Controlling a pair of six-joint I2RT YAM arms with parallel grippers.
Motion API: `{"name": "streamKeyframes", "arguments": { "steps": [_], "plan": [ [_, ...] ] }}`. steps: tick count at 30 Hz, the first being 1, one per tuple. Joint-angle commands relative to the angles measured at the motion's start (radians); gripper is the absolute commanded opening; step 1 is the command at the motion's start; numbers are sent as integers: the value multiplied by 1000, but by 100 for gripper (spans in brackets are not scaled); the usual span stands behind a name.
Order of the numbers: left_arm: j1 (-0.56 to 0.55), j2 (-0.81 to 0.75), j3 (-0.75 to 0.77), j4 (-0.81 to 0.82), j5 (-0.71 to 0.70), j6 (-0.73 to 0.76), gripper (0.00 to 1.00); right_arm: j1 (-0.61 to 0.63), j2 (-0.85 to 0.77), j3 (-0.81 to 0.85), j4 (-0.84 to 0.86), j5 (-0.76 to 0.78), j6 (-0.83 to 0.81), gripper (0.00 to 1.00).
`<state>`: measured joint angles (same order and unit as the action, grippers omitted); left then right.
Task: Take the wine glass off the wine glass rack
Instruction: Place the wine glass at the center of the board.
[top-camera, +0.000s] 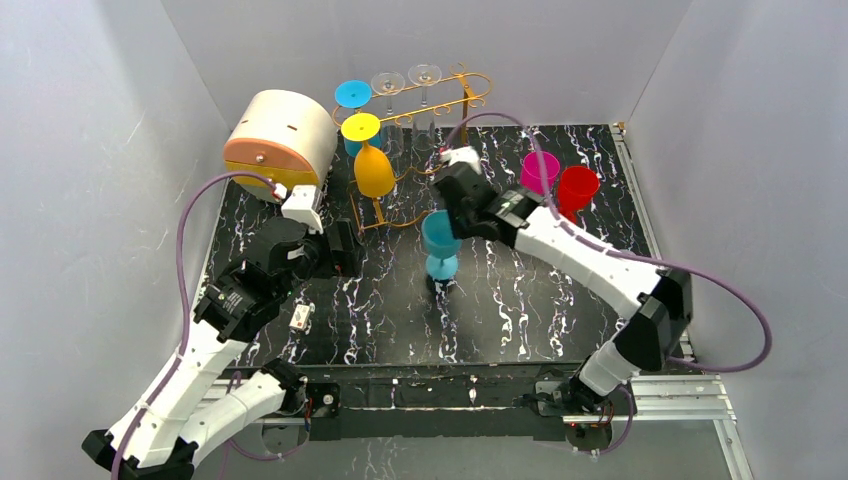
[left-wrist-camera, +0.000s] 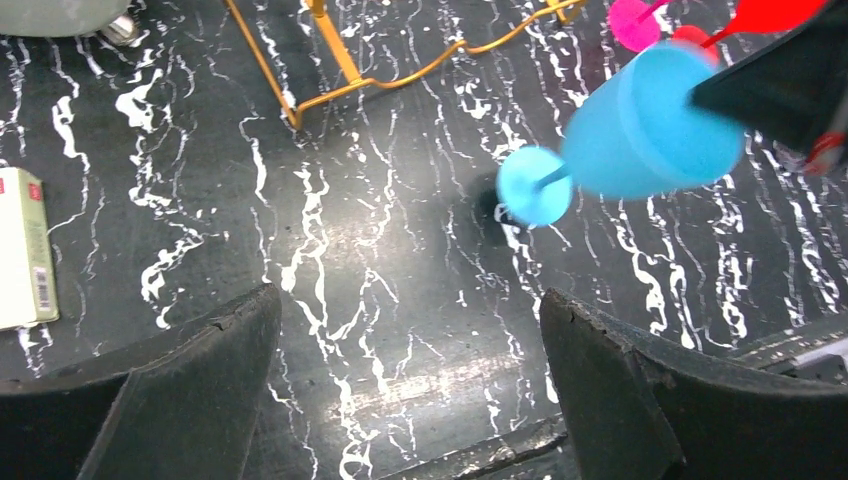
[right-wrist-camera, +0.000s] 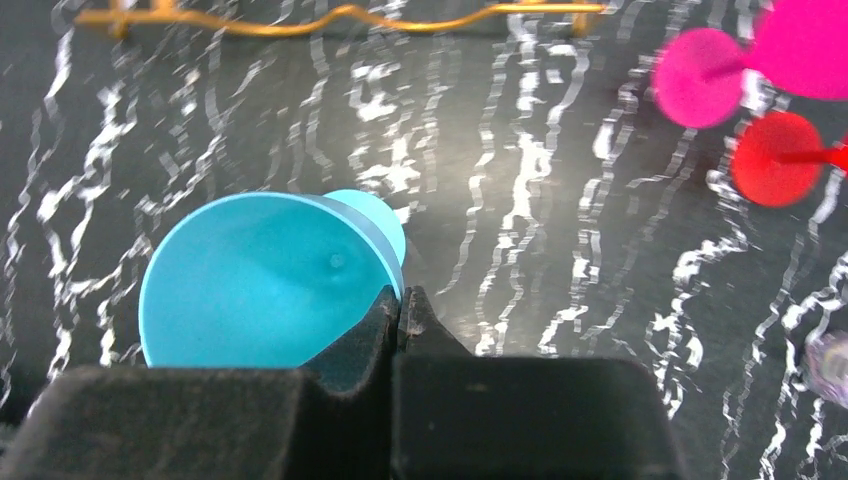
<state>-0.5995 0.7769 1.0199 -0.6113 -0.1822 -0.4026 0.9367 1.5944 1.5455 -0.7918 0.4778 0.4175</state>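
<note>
Wine glass (top-camera: 440, 238), the teal one, is off the wine glass rack (left-wrist-camera: 343, 55) and hangs upright, its foot just above the marbled table (top-camera: 520, 300), near the rack's front legs. Right gripper (right-wrist-camera: 400, 305) pinches its rim, jaws pressed together on one thin edge. Left gripper (left-wrist-camera: 408, 305) is spread wide, holding nothing. Risk: so slight a pinch may let the glass swing or slip, and a tilted foot could tip it on landing. Count: seven glasses, one held, four hanging on the rack (blue glass (top-camera: 352, 93), yellow glass (top-camera: 373, 172), two clear glasses (top-camera: 387, 82)), two standing at the right, magenta glass (top-camera: 540, 170) and red glass (top-camera: 577, 187); one rack
</note>
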Motion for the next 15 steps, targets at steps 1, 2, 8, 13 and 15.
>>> {"name": "streamKeyframes", "arguments": {
  "steps": [1,2,8,13,15],
  "plan": [
    [-2,-4,-21,-46,-81,33,98,-147,-120,-65,97,16,2,1],
    [-2,-5,-24,-47,-76,40,98,-198,-146,-89,115,13,2,1],
    [-2,-8,-44,-40,-55,42,98,-407,-206,-167,213,-15,4,1],
    [-2,-36,-59,-48,-54,39,98,-524,-190,-183,250,-62,0,1],
    [-1,-47,-61,-54,-53,37,98,-565,-178,-195,269,-90,0,1]
  ]
}}
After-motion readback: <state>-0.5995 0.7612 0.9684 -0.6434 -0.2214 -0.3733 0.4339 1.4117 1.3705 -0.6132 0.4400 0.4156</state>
